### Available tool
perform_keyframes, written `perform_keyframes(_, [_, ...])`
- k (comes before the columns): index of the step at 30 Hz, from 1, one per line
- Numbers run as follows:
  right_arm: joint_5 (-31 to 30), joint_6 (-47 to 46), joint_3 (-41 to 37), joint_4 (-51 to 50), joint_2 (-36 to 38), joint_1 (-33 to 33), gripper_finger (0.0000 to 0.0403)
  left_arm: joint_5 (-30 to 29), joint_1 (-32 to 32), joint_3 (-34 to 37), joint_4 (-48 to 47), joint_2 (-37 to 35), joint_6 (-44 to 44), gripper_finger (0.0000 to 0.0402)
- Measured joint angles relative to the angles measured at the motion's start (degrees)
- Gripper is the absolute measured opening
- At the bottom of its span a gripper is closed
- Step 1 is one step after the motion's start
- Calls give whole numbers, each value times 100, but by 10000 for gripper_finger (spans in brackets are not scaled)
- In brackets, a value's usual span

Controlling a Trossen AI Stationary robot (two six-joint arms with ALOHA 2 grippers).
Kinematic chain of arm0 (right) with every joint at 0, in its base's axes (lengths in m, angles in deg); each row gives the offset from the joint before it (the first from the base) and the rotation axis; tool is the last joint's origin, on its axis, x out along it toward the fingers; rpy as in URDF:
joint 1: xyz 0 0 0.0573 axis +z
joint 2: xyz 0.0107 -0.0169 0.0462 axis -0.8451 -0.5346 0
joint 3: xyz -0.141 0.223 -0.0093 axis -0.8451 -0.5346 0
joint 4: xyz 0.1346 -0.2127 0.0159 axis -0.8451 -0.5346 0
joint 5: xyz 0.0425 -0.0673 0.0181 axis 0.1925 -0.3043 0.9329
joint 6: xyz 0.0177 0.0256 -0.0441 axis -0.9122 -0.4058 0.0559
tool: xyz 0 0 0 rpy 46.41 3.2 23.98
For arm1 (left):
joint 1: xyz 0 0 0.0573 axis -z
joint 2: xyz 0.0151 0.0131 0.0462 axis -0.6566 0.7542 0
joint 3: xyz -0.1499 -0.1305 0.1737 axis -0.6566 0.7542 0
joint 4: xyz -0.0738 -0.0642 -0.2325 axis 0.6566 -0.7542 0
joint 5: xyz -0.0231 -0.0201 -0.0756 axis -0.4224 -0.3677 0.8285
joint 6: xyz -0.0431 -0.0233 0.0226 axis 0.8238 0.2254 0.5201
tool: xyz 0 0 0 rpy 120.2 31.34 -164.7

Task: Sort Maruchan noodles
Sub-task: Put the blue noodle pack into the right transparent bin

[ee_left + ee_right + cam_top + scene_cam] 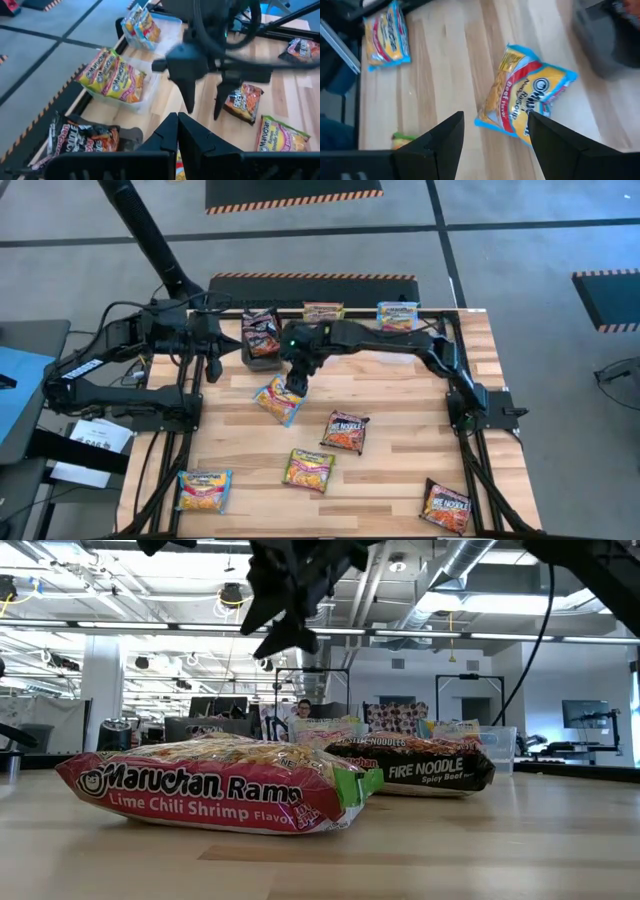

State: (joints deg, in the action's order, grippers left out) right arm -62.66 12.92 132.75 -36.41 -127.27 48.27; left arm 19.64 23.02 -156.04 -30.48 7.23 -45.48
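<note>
Right gripper point(297, 385) hovers over the blue-edged beef packet point(278, 400), fingers spread wide, nothing held; the right wrist view shows the packet point(525, 107) lying between the two open fingers. It sits just left of table centre, at 7 o'clock from the gripper. Other packets are scattered: a dark one point(345, 431) at centre, a pink-green one point(309, 469) at 7 o'clock from it, another blue one point(204, 490) near the front-left corner, another dark one point(446, 505) front-right. Three tubs at 12 o'clock already hold packets. Left gripper point(177, 131) waits near the back-left tub, fingers pressed together. Packets are likely light, crinkly, slippery film over a brittle noodle block; best pinched across the short width mid-body, gently.
</note>
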Motion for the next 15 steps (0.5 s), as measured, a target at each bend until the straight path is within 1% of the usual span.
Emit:
perform_keyframes(7, [-35, 605, 2, 190, -416, 192, 244, 29, 0, 0, -57, 1, 52, 0])
perform_keyframes(9, [-85, 775, 17, 454, -529, 245, 244, 29, 0, 1, -58, 2, 91, 0])
perform_keyframes(12, [-411, 1059, -4, 489, -556, 312, 244, 29, 0, 0, -58, 2, 112, 0])
perform_keyframes(15, [-944, 1510, 28, 838, -649, 413, 244, 29, 0, 2, -61, 7, 138, 0])
